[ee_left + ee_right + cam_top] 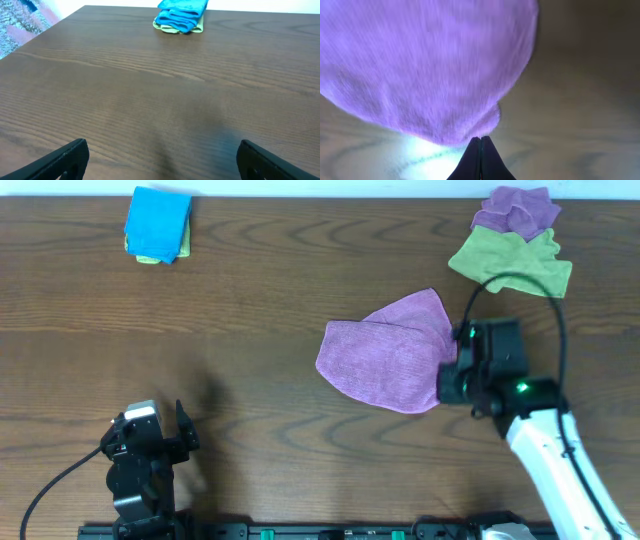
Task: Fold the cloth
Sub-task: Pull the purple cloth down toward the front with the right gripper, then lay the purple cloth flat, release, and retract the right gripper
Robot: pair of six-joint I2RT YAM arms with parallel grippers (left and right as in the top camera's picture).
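Observation:
The purple cloth [385, 360] lies right of the table's centre, partly folded, with one layer lying over another. In the right wrist view it [420, 65] fills the upper frame and its edge is raised off the wood. My right gripper [447, 380] is at the cloth's right edge. Its fingers [481, 139] are pressed together with their tips pinching the cloth's hem. My left gripper [185, 430] is at the front left, far from the cloth. It is open and empty over bare wood [160, 150].
A folded blue cloth on a green one [158, 225] sits at the back left, also seen in the left wrist view [181, 15]. A green cloth [510, 260] and another purple cloth [515, 210] are heaped at the back right, close behind the right arm.

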